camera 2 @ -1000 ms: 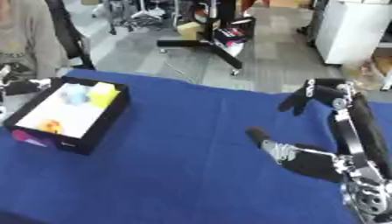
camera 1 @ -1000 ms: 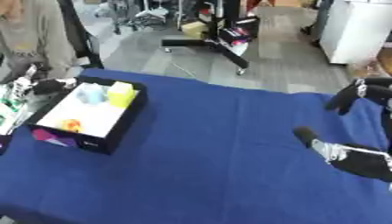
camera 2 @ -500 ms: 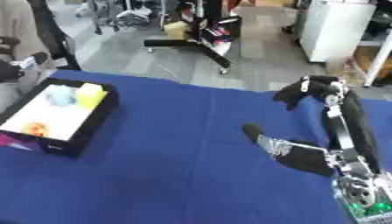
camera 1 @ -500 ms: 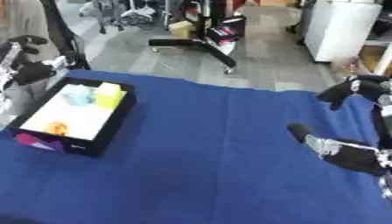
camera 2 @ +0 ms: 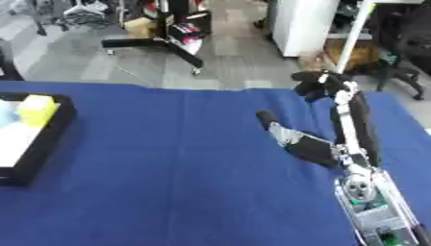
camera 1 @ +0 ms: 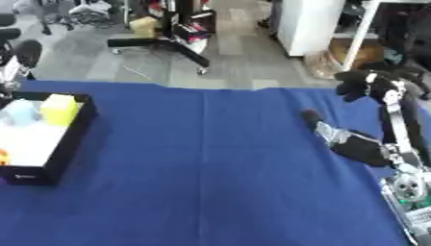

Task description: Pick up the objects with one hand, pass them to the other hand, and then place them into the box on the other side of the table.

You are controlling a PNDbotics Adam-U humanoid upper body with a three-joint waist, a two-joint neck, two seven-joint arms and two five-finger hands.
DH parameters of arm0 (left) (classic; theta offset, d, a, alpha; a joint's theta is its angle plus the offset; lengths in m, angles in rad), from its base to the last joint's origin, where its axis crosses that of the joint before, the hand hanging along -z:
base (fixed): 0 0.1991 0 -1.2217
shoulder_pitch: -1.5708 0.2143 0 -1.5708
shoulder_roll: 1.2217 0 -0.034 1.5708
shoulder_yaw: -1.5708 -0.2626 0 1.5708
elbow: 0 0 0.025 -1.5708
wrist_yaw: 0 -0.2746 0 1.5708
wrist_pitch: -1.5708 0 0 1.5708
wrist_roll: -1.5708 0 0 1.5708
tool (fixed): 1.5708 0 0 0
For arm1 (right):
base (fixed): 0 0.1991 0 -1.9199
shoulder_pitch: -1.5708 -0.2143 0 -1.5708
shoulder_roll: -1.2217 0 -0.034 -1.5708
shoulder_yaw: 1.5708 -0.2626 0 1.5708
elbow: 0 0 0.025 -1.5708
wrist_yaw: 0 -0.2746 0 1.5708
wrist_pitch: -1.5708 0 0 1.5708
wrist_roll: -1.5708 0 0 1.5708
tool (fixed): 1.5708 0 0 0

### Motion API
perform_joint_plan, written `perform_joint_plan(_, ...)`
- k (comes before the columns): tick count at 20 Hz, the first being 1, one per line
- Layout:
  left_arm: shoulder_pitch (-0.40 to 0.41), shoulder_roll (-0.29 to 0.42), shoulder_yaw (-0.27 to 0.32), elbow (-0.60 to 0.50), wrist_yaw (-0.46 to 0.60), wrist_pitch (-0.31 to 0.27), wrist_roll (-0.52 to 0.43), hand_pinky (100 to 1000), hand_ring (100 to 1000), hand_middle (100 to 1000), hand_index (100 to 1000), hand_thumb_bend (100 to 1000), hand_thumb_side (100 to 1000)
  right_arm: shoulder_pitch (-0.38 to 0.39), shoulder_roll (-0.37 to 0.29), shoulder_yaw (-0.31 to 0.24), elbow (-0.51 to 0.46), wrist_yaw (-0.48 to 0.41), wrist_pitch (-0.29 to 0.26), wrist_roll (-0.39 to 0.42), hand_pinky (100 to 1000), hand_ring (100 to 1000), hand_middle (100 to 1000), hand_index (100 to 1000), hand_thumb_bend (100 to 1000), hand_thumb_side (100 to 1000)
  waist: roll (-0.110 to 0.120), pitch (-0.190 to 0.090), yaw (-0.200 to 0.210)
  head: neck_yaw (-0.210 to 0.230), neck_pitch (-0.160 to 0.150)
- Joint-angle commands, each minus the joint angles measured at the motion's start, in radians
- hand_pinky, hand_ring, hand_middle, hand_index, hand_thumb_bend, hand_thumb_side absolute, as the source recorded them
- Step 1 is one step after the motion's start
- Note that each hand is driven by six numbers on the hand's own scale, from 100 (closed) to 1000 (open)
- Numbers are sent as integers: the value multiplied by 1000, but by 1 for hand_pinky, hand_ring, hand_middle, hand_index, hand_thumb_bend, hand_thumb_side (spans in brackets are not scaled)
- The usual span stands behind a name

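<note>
I see the desk [camera 1: 210, 158] with its big blue cloth. At its left edge sits the black box with a white inside [camera 1: 38, 139], and the picture cuts off its left part. Inside it, near the far end, stands a yellow block [camera 1: 60, 109], and just beside that is a pale blue thing [camera 1: 19, 113] that is too blurry for me to name. A tiny bit of orange [camera 1: 3, 156] peeks in at the box's left, mostly cut off.

My right hand [camera 2: 320, 84] is up at the far right side of the desk. Its dark fingers look curled in, and I see nothing in them, but they are blurry. Below it a black and silver arm part [camera 2: 299, 141] lies over the cloth and ends in a rounded black tip. I cannot tell what that part is.

At the left edge, by the box's far corner, there is a small white and black shape [camera 1: 10, 72]. It is cut off and I cannot tell if it is my left hand.
</note>
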Motion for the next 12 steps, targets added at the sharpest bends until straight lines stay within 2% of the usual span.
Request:
perform_joint_plan(1, 17, -95, -18, -21, 5, -57, 20, 699, 828, 815, 805, 515, 643, 13, 34, -57, -3, -52, 24, -3, 530, 612, 616, 758, 563, 429, 3, -4, -4, -9, 6)
perform_joint_plan(5, 68, -200, -70, 24, 6, -116, 17, 699, 837, 823, 808, 482, 691, 59, 88, -98, 0, -83, 29, -14, 533, 625, 662, 783, 549, 429, 6, 0, -3, -10, 22)
perform_joint_plan(9, 95, -260, -99, 75, 1, -158, 10, 697, 840, 823, 804, 463, 710, 88, 113, -115, 8, -104, 30, -31, 532, 625, 665, 790, 540, 424, 8, -2, -4, -6, 43)
perform_joint_plan(12, 109, -283, -114, 112, -9, -168, 3, 694, 837, 818, 795, 446, 721, 106, 122, -121, 17, -134, 30, -42, 526, 614, 631, 786, 533, 414, 10, -7, -9, -4, 59)
